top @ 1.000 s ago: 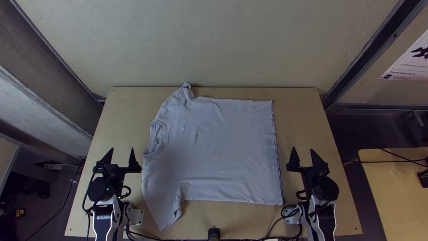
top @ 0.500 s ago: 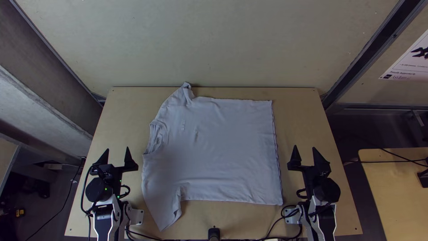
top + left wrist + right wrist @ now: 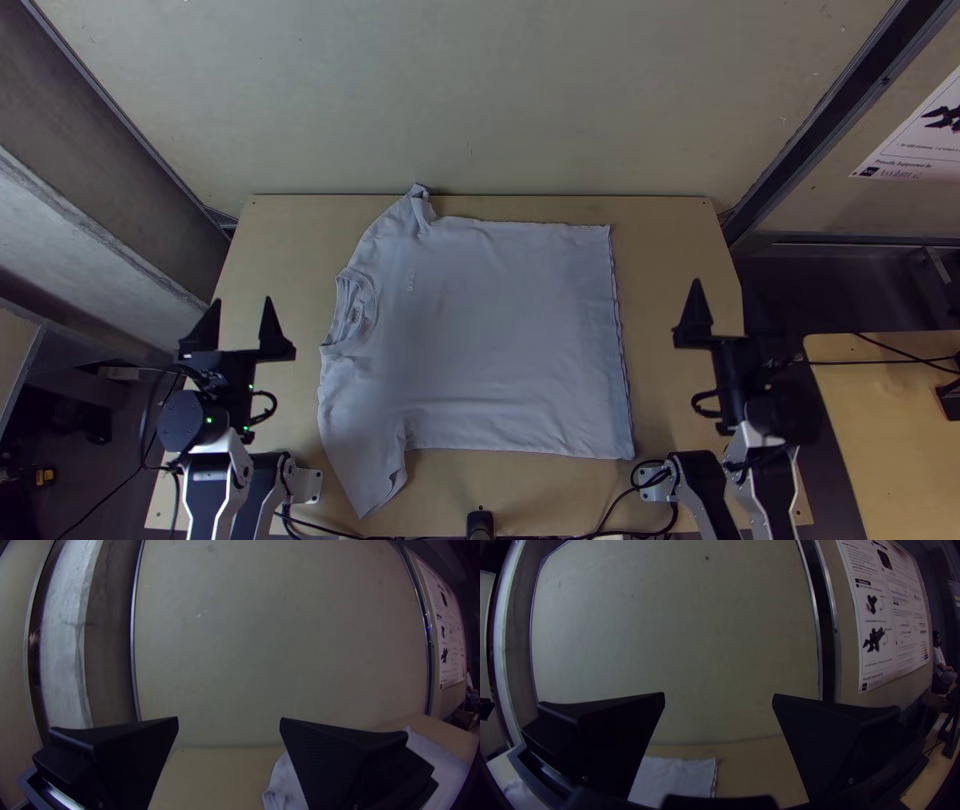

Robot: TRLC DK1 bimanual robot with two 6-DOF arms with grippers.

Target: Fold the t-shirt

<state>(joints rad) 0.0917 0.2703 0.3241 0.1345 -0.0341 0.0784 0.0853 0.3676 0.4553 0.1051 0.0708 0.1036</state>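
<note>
The light grey t-shirt (image 3: 490, 330) lies spread on the table, collar toward the left, hem along the right, one sleeve reaching the far edge and the other the near side. Left of the shirt, my left gripper (image 3: 243, 300) stands open and apart from it. Beyond the hem, over the table's right edge, is my right gripper (image 3: 732, 292), also open. In the left wrist view, the left gripper (image 3: 229, 719) has nothing between its fingers, with the t-shirt (image 3: 287, 780) partly behind one. The right wrist view has the right gripper (image 3: 719, 694) parted, the t-shirt (image 3: 677, 777) below.
A wall panel (image 3: 470, 100) rises behind the table's far edge. Black cables (image 3: 590, 533) run along the near edge, by a small black post (image 3: 480, 524). Bare wood (image 3: 675, 250) borders the shirt on the right. Another table (image 3: 880, 400) stands farther right.
Both grippers have moved outward and somewhat up the picture, the right one farther, to the table's right edge. The t-shirt has not moved.
</note>
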